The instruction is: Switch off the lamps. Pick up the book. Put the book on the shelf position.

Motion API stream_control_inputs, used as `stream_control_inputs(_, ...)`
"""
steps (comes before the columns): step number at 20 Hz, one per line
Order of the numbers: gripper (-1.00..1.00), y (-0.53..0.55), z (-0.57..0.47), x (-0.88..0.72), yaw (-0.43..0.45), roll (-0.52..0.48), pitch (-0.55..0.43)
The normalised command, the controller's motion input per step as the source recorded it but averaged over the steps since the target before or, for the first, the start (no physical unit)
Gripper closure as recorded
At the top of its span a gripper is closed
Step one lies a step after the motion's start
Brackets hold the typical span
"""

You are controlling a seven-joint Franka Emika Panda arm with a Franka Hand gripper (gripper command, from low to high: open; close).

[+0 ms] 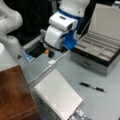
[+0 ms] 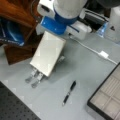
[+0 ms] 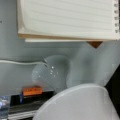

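Observation:
The book [image 1: 58, 96] is a white spiral notebook lying tilted on a silver stand, seen in both front views [image 2: 47, 53] and along the top of the wrist view [image 3: 67, 17]. The shelf position [image 1: 12, 95] is the reddish-brown wooden piece at a front view's lower left, and it also shows as brown wood [image 2: 15, 11]. My gripper [image 1: 50, 52] hangs at the back, high over a dark strip with an orange switch [image 1: 47, 51], well away from the book. Its fingers are visible below the white hand. In the wrist view a pale rounded lamp dome [image 3: 51, 72] and a larger white curved shade [image 3: 77, 105] sit close below; neither glows.
A grey compartment box [image 1: 100, 50] stands open at the right, also seen in part [image 2: 107, 97]. A black pen [image 1: 92, 87] lies on the table [image 2: 69, 92]. A white cable [image 1: 47, 67] with an inline block runs across the table. The silver stand [image 2: 33, 76] sticks out under the book.

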Motion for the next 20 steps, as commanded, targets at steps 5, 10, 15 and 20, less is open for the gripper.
stream_control_inputs(5,-1.0,0.09,-0.38,0.33,-0.062,-0.414,0.021)
stream_control_inputs(10,-1.0,0.18,-0.34,0.23,-0.061,-0.445,0.034)
stream_control_inputs(15,-1.0,0.2,-0.23,0.12,-0.059,-0.378,0.055)
stream_control_inputs(20,-1.0,0.09,-0.17,0.0,0.021,-0.43,0.053)
